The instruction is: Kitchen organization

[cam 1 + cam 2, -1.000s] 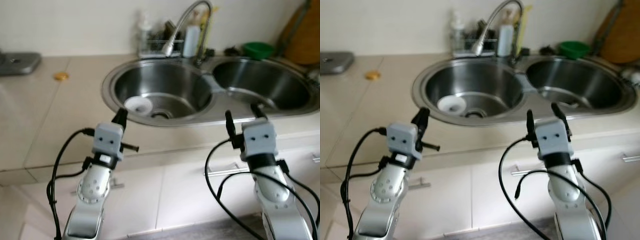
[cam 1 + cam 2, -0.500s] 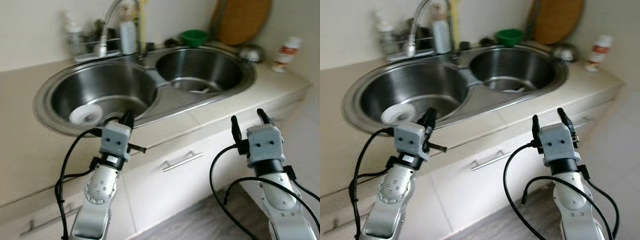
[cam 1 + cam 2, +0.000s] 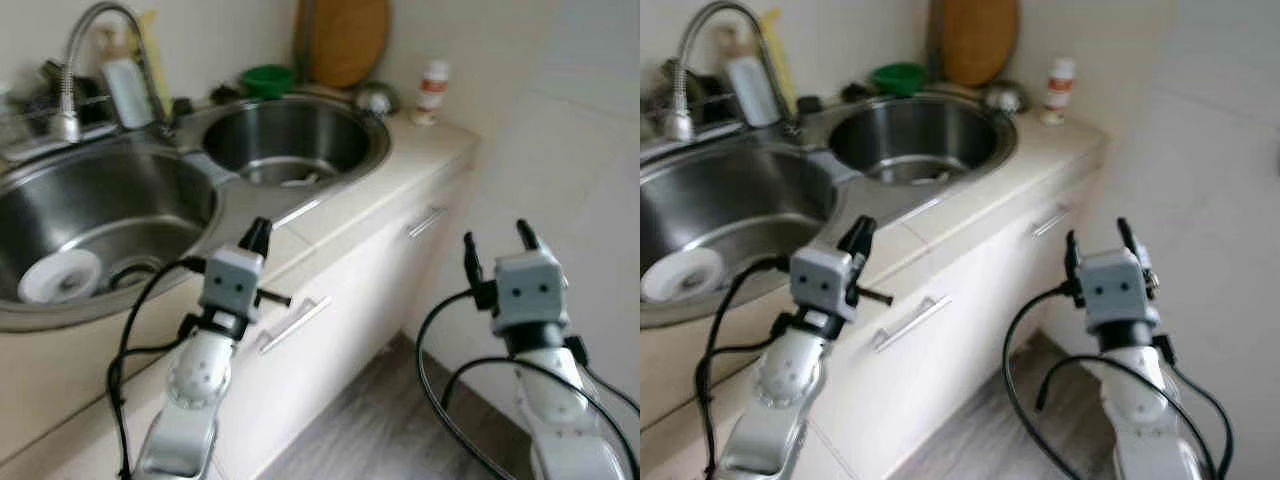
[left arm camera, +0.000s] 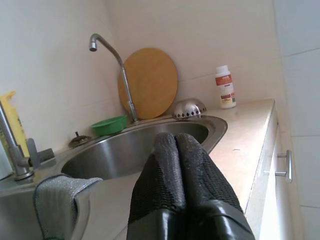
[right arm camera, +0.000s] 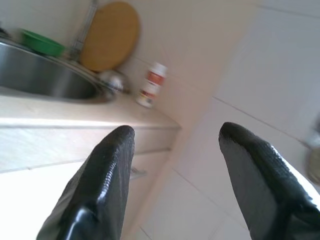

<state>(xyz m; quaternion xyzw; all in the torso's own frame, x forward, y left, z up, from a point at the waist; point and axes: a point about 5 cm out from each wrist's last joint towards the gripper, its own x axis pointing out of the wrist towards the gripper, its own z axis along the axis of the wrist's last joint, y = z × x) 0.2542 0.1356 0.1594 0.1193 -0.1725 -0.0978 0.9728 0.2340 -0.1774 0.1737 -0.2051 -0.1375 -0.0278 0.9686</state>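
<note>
My left gripper (image 3: 258, 232) hangs over the counter (image 3: 395, 175) edge, fingers (image 4: 175, 165) pressed together on nothing; the double sink (image 3: 285, 140) and white bottle (image 4: 225, 87) lie beyond them. My right gripper (image 3: 495, 248), fingers (image 5: 112, 165) spread wide and empty, hangs beside the cabinets.

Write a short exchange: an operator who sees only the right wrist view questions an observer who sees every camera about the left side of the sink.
Operator: Is my other gripper open or holding something?
Observer: The left gripper is shut, its fingers pressed together with nothing between them.
Operator: Is anything lying in the basin I can't see?
Observer: Yes, a white round object lies on the bottom of the left basin.
</note>
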